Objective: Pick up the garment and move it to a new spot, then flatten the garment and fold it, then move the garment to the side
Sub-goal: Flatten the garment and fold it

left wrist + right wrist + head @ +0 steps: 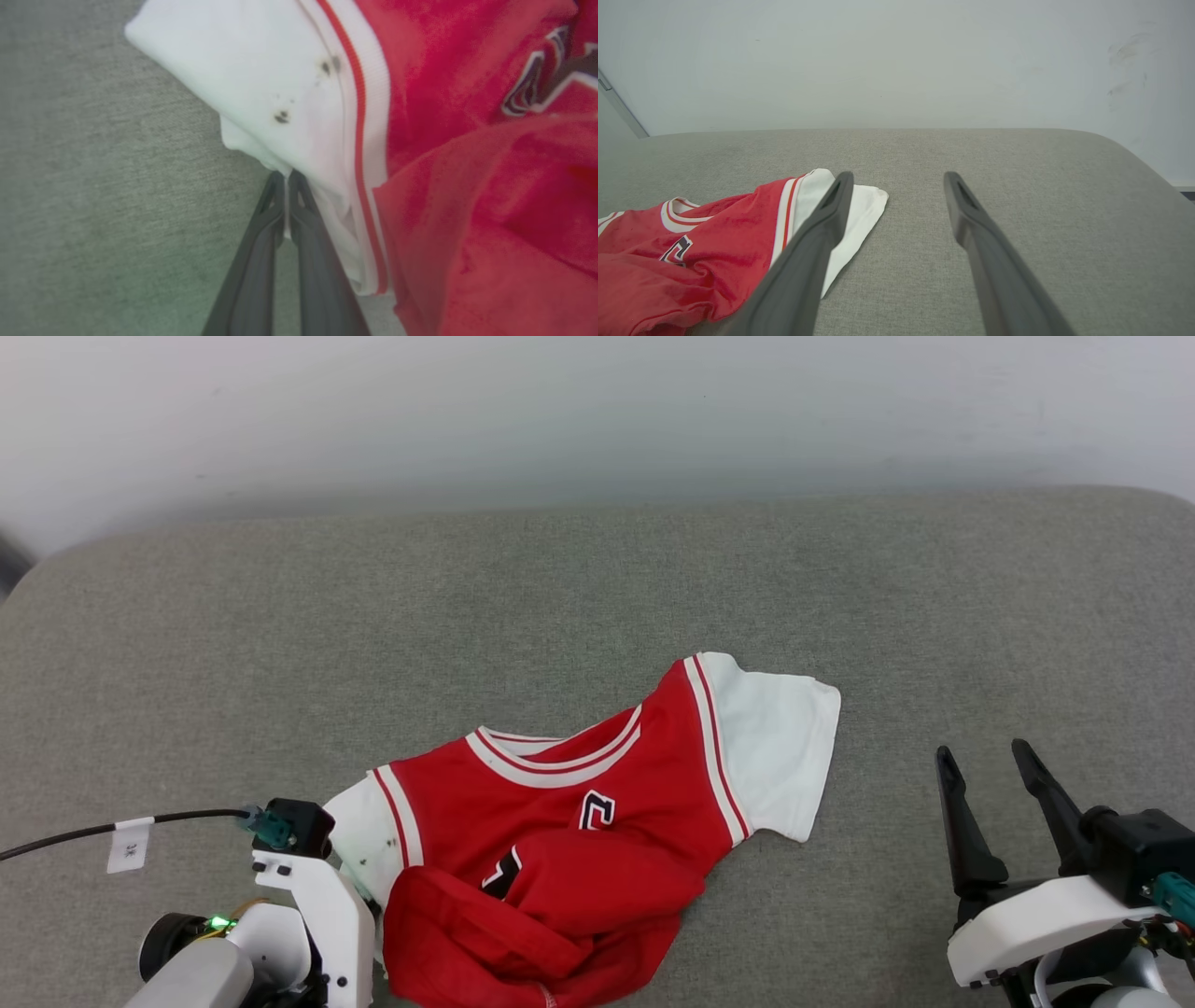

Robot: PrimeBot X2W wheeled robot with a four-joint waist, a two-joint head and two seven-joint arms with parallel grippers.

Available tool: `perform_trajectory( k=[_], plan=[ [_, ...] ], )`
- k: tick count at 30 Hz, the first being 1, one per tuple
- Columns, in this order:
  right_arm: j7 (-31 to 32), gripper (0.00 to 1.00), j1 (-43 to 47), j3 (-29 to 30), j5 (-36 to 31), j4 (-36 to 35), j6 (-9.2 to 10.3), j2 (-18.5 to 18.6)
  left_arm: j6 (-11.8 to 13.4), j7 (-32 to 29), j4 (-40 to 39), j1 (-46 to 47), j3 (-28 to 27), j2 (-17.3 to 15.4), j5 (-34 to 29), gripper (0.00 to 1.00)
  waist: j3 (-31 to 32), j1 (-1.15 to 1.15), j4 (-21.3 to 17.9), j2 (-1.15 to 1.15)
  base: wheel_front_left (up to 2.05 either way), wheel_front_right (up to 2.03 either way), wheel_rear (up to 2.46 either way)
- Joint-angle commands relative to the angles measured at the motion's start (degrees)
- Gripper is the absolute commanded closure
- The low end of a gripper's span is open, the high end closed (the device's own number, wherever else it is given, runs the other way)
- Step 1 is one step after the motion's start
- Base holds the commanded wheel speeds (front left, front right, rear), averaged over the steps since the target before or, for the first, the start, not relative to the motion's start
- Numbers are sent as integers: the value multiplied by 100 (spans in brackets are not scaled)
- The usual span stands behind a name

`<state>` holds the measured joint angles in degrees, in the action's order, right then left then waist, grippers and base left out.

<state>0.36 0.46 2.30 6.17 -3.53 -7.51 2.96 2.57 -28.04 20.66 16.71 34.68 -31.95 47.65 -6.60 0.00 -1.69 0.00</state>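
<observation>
two long dark grey fingers (985,242), tapered to narrow tips with a hollow moulded near each tip, are borne by each gripper. the left gripper (286,179) is carried on a white shell (322,915) marked with small dark screw holes and topped by a black block (301,823). a teal plug (271,828) and a black cable (177,818) are fitted to the block, and a white printed tag (128,847) is wrapped on the cable. a green light (220,923) is lit lower down. the right gripper (985,753) is backed by a rounded white housing (1036,919), a black mount (1134,849) and a second teal plug (1176,899).
</observation>
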Motion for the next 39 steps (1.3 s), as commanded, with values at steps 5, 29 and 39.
perform_trajectory(
  k=[5,29,39],
  plan=[
    [-15,0,51,39,0,24,4,-14,504,627,-297,-153,-313,-261,-276,100,131,0,125,0,0,0,0],
    [105,0,298,126,-54,-43,4,-13,1716,2688,-1433,-1488,-1174,24,-373,0,665,0,259,0,0,0,0],
    [189,0,425,128,-39,-128,4,-13,1703,3948,-2037,-1281,-1061,291,-1035,0,928,0,170,0,0,0,0]
  ],
)
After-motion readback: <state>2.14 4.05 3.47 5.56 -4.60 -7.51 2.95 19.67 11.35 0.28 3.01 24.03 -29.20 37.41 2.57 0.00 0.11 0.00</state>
